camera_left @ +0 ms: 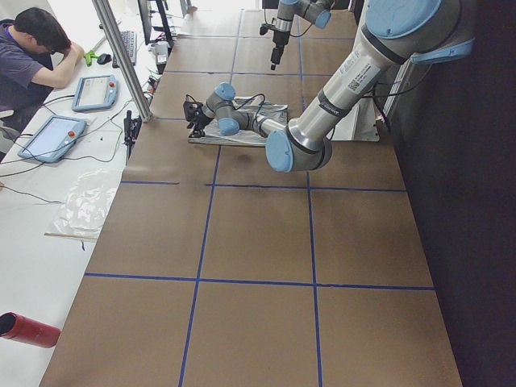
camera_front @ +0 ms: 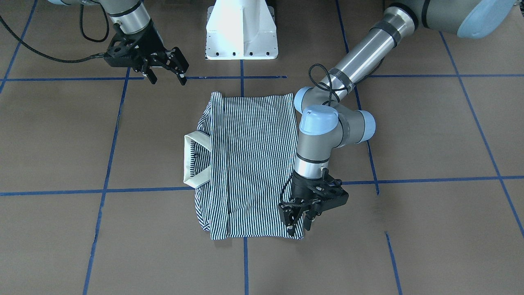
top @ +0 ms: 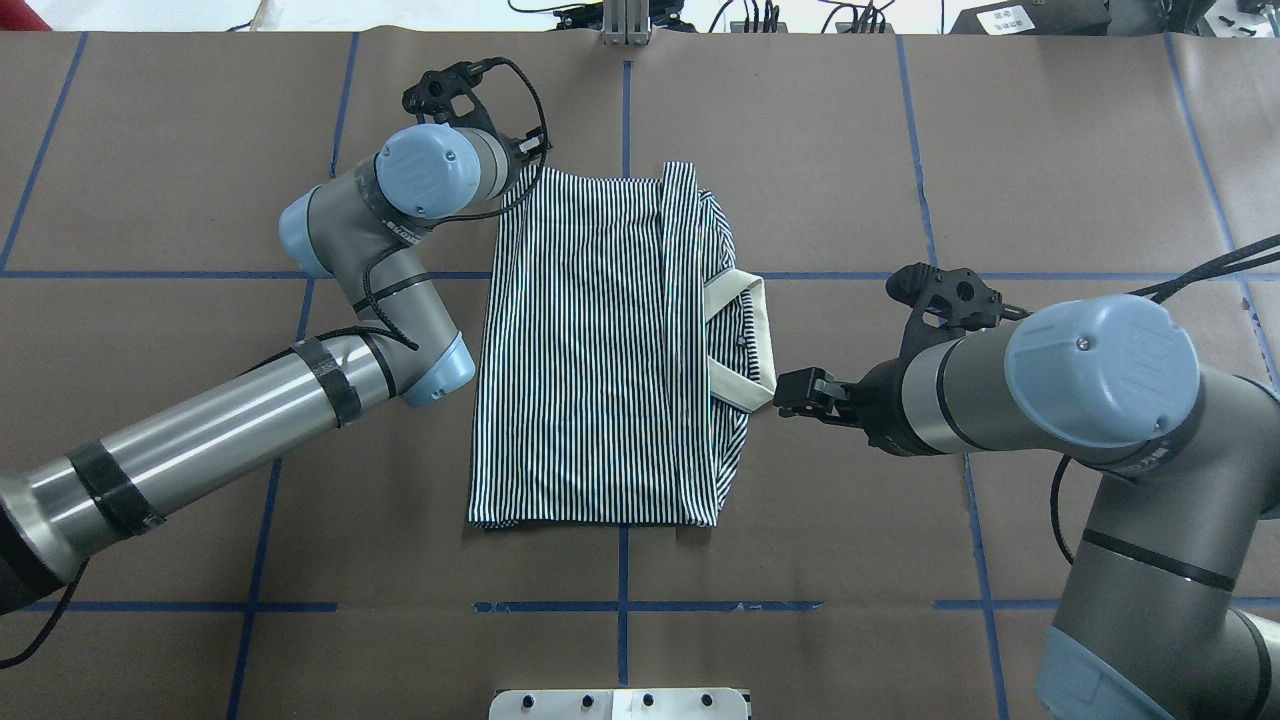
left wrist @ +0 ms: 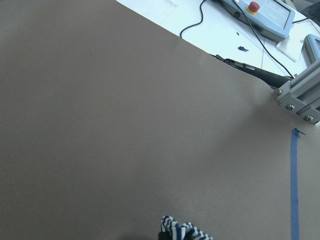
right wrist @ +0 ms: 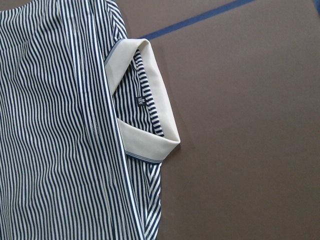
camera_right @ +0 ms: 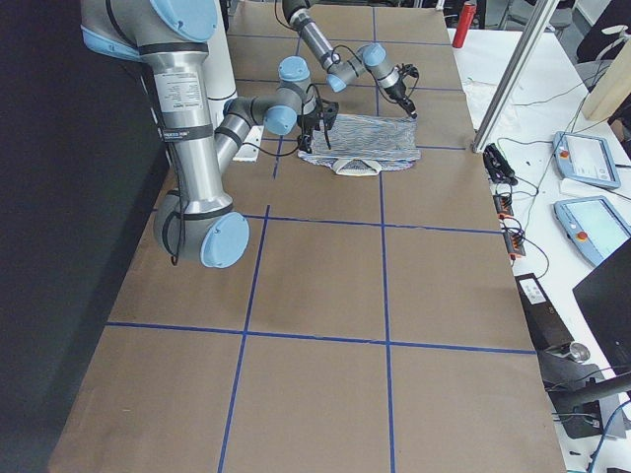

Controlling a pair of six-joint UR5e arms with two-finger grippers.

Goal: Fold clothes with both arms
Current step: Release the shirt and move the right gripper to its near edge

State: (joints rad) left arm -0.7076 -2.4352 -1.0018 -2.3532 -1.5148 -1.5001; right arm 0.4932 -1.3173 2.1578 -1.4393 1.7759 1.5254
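Progress looks about halfway. The shirt [camera_front: 254, 164] lies flat in the middle of the table [camera_front: 430, 143]. Its sides seem already turned in, which gives a long striped rectangle. The collar [top: 745, 380] sticks out at the end toward the robot's right, and a folded edge lies at the end toward its left. The crosswise fold already shows, with the hem brought up to the collar.

The left hand [camera_front: 299, 227] is down at the folded-edge corner farthest from the robot. Its fingers are about half open and opening, and the left wrist view shows a tuft of striped cloth [left wrist: 182, 231] bunched right at them. I judge that it is letting go of that corner. The other folded-edge corner, nearer the robot, lies free with nothing on it.

The right hand [camera_front: 168, 80] is spread wide and holds nothing. It hangs above the table, clear of the shirt, on the collar side. Its wrist camera looks down on the collar and the bare table beside it.

Any further two-handed fold would probably need this hand on the cloth too.
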